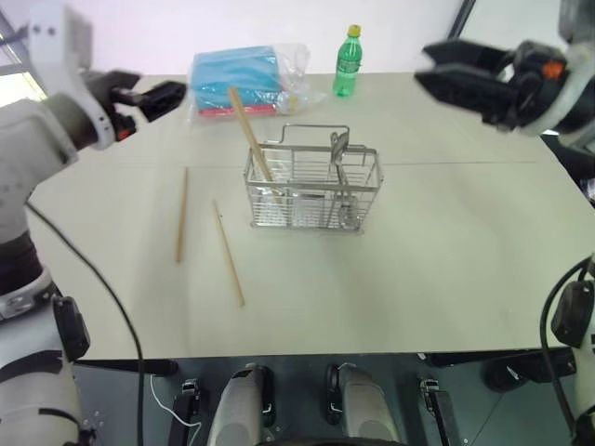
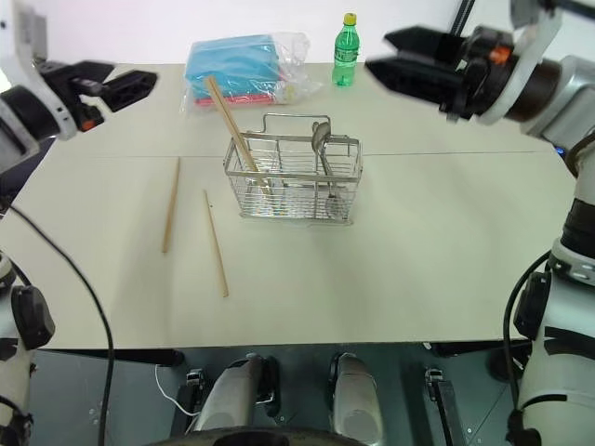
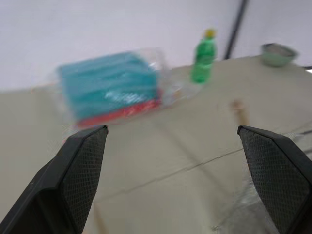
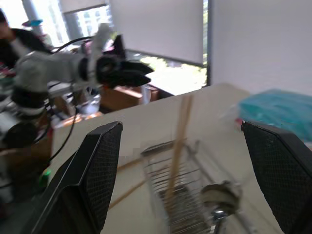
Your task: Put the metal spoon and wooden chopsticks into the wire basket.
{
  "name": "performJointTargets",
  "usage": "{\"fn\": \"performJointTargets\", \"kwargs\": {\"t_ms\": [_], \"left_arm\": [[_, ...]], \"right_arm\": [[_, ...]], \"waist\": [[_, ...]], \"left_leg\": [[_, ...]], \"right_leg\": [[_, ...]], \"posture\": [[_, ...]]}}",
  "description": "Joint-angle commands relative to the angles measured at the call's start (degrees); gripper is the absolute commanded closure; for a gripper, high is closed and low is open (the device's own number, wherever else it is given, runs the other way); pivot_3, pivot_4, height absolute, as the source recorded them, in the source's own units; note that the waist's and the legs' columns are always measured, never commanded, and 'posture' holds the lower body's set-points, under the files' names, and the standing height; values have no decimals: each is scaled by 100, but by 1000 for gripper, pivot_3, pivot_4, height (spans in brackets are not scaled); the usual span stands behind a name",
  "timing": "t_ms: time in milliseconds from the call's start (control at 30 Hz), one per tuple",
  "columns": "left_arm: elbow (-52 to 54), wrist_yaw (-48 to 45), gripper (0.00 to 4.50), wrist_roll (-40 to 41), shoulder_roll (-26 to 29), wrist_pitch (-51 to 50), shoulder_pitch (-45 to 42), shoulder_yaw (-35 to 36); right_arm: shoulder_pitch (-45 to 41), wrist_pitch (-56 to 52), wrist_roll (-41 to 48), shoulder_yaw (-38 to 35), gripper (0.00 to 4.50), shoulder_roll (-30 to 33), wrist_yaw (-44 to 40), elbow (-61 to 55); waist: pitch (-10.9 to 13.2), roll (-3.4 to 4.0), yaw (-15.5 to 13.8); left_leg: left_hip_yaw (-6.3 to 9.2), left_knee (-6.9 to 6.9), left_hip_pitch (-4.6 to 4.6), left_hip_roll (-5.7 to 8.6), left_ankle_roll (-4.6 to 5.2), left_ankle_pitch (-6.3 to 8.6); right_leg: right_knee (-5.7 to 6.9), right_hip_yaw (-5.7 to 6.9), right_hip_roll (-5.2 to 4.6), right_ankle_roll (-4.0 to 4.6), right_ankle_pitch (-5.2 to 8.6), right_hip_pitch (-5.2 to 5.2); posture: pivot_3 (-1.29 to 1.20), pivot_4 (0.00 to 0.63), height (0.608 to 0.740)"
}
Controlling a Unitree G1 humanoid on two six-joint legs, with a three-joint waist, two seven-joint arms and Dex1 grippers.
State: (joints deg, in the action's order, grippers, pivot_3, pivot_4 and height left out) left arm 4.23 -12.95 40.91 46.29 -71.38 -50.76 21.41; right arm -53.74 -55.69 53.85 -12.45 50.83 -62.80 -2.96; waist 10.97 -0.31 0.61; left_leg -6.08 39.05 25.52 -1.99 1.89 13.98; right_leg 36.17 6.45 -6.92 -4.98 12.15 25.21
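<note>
The wire basket (image 1: 313, 190) stands mid-table. One of the wooden chopsticks (image 1: 249, 133) leans in its left end, sticking up and to the left. The metal spoon (image 1: 339, 145) stands in its right part, bowl up. Two more chopsticks (image 1: 181, 216) (image 1: 229, 253) lie flat on the table left of the basket. My left gripper (image 1: 172, 93) hovers open and empty above the table's far left, well away from the basket. High on the right my right gripper (image 1: 426, 67) is open and empty, pointing left toward the basket (image 4: 195, 195).
A blue packet in a clear bag (image 1: 237, 79) and a green bottle (image 1: 347, 63) sit at the table's far edge behind the basket. A bowl (image 3: 278, 52) stands farther off. A person (image 4: 9, 34) is in the background. The table's front edge (image 1: 307, 353) is near me.
</note>
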Motion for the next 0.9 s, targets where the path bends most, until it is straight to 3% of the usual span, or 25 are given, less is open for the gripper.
{"fn": "performJointTargets", "kwargs": {"t_ms": [33,267,433,900], "left_arm": [[-255,606,0,-533,181,-459,-136,107],[-853,311,0,-887,-364,-284,-203,-622],[-1724,0,0,-1510,-509,398,-99,-1325],[-4543,-621,0,-2681,-1291,2103,-722,-1934]], "right_arm": [[154,-77,366,-58,527,198,-589,-482],[705,119,316,37,527,78,-778,-739],[855,224,354,-39,527,-57,-585,-859],[1232,108,799,-375,527,33,-52,-1330]], "waist": [[-1,-2,-17],[-4,-17,-166],[-3,-21,-128],[-2,-25,-142]], "left_leg": [[0,1,0,0,0,0],[-1,8,-1,5,-10,-3],[-5,8,4,6,-30,-15],[-7,9,9,6,-2,1]], "right_leg": [[1,0,-1,0,0,0],[0,2,-12,1,-1,-4],[2,2,-14,1,-1,2],[1,5,-20,1,-3,6]], "posture": [[0,150,707],[0,150,707],[0,150,707],[0,150,707]]}}
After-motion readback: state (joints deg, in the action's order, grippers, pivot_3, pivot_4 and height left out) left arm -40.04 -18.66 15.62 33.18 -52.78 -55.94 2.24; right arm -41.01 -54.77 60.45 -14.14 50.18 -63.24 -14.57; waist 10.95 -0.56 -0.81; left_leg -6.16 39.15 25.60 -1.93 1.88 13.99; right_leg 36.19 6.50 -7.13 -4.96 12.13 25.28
